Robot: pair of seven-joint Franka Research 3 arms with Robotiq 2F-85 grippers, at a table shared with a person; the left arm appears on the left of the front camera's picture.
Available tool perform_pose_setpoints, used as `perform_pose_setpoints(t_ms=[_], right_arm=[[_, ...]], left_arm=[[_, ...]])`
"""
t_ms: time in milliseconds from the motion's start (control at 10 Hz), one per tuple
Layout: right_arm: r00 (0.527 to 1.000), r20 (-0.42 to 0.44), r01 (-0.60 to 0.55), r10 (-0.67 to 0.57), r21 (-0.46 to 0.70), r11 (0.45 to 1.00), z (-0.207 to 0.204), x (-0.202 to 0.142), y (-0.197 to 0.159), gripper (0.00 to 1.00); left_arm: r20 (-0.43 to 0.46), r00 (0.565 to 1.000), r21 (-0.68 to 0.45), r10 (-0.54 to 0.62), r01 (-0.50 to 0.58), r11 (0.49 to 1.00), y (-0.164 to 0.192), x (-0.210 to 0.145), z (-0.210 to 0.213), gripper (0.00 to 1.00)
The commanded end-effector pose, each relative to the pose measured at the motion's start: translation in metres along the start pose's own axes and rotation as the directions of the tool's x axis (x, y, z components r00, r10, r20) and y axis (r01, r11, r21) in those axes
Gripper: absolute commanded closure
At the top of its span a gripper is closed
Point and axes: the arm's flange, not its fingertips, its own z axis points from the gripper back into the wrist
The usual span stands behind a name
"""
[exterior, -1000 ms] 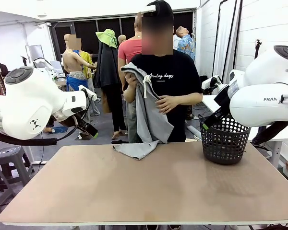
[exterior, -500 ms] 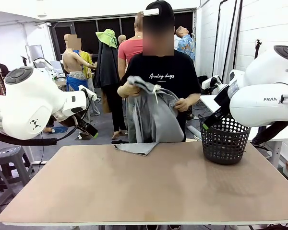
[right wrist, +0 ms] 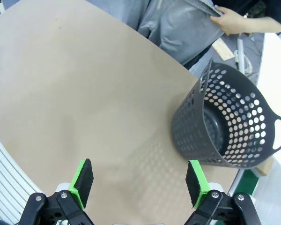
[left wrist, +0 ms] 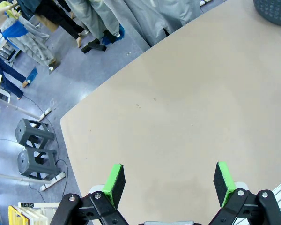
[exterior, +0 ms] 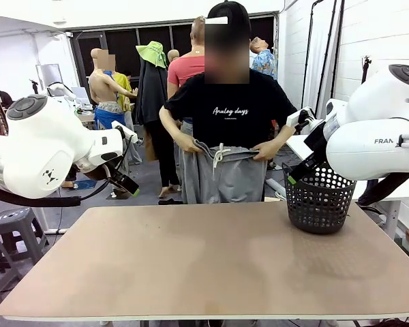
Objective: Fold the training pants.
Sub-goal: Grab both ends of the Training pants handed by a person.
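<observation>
We found the left gripper (left wrist: 169,180) with its jaws spread wide and nothing between them, poised above the bare table (exterior: 211,266). The right gripper (right wrist: 140,180) was likewise spread wide and held nothing, near the black mesh basket (exterior: 318,201), which stood upright toward the table's far right side. The training pants (exterior: 223,174) were off the table, beyond its far edge. The person held the waistband stretched out, one hand (exterior: 188,143) at one end, the other hand (exterior: 264,151) opposite, with the legs hanging down.
</observation>
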Motion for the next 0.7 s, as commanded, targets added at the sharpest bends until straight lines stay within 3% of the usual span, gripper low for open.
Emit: perform_pose_setpoints(t_ms=[0,600], right_arm=[[1.0,0.002,-0.007,0.007,0.005,1.0,-0.0001,0.0001,0.0001,0.0],[1.0,0.002,-0.007,0.007,0.005,1.0,-0.0001,0.0001,0.0001,0.0]], left_arm=[[0.0,1.0,0.001,-0.008,0.008,1.0,-0.0001,0.0001,0.0001,0.0],[0.0,1.0,0.001,-0.008,0.008,1.0,-0.0001,0.0001,0.0001,0.0]])
